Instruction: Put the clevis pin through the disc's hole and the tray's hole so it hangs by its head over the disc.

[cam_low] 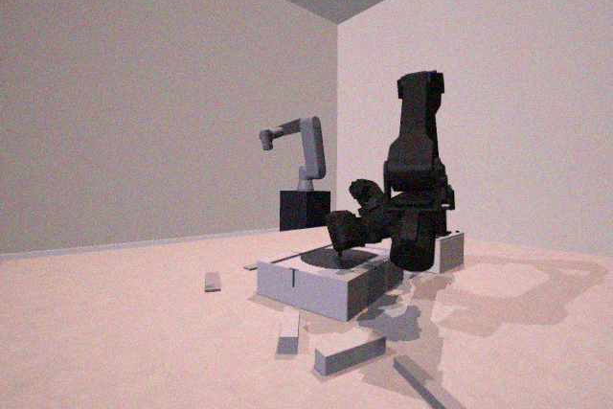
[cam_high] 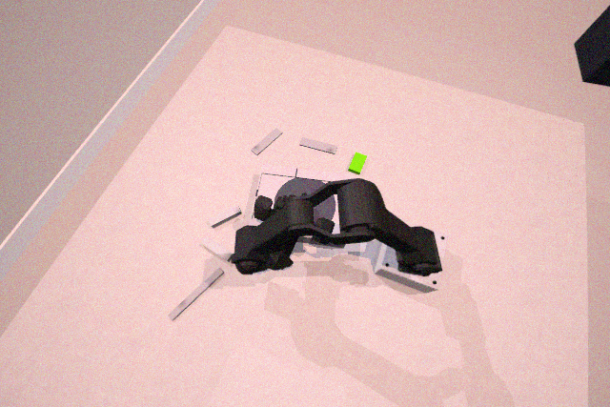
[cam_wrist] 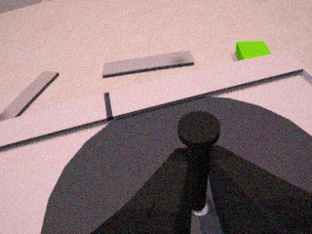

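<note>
My gripper (cam_low: 339, 249) (cam_wrist: 197, 158) is shut on the dark clevis pin (cam_wrist: 199, 128) (cam_low: 339, 255), gripping its shank below the head. The pin is close to upright, head up, over the middle of the disc. The wide dark disc (cam_high: 322, 203) (cam_low: 319, 258) (cam_wrist: 88, 180) lies flat inside the rimmed tray (cam_low: 302, 285) (cam_wrist: 58, 124). In the wrist view the pin's lower end is at the edge of a small bright spot at the disc's hole (cam_wrist: 200, 212). Whether the tip has entered the hole cannot be told. The tray's pin hole cannot be made out separately.
A green block (cam_high: 357, 162) (cam_wrist: 253, 50) lies beyond the tray. Several grey bars lie around it, including one bar (cam_high: 317, 145) (cam_wrist: 148, 64) behind and another bar (cam_low: 351, 352) in front. A pale box (cam_low: 449, 252) stands at the arm's base.
</note>
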Controlling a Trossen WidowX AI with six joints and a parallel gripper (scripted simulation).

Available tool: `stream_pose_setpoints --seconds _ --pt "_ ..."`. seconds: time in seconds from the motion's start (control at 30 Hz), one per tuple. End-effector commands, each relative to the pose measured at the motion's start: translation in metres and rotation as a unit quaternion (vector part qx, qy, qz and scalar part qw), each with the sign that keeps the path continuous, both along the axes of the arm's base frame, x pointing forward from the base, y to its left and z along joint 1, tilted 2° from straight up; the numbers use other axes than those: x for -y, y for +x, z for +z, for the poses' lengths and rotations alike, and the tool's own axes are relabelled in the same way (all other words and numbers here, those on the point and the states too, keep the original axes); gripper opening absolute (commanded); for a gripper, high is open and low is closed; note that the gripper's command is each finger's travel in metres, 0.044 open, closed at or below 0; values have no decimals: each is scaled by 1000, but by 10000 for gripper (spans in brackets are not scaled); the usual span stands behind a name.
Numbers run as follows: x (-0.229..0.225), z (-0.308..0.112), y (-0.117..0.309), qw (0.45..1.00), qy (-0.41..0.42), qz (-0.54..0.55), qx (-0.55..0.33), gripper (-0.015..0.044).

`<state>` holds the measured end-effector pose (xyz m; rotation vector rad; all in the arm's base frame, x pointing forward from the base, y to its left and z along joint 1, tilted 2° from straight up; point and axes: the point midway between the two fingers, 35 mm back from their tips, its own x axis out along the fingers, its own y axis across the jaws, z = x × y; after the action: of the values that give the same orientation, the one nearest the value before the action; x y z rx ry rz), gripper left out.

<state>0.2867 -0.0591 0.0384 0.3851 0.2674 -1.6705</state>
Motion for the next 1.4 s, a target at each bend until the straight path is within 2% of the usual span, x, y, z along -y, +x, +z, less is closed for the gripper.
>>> stream_pose_setpoints --seconds 0.0,1.37 --pt "0 -3 -1 1000 0 -2 -1 0" --pt "-3 0 0 1000 0 -2 -1 0"
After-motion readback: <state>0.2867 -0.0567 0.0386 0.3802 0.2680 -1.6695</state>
